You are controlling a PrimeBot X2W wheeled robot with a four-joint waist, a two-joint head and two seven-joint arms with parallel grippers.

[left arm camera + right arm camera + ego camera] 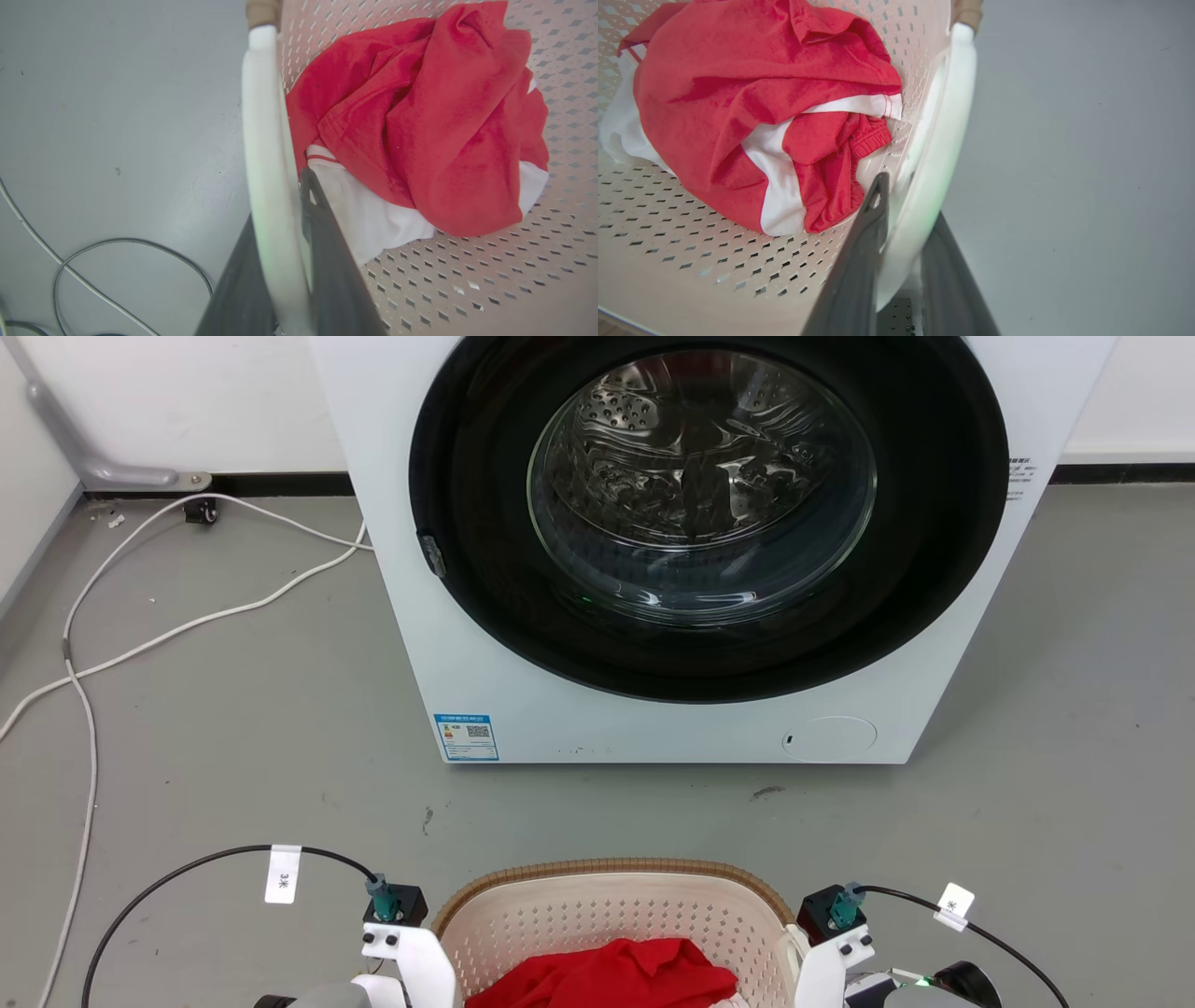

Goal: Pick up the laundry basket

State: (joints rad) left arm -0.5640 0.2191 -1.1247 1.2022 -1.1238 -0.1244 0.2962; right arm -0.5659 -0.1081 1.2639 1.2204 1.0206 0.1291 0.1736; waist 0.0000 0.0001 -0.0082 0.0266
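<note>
**Left end effector [278,200] and right end effector [908,198] clamped on the laundry basket [607,901]**

Each pair of dark fingers [327,252] is closed across a white side handle [261,116], one finger inside the wall, one outside. Basket sits between the arms, in front of the washing machine [653,709], carrying a red garment [444,116]. Raise both arms together and level, I judge, or the load slides. Head view cuts off the basket's near half; whether its base rests on the floor [233,709] is hidden.

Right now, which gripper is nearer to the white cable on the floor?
Left. The left gripper, jaws shut on the laundry basket's handle, is on the white cable's side; the right gripper grips the opposite handle, across the basket.
</note>
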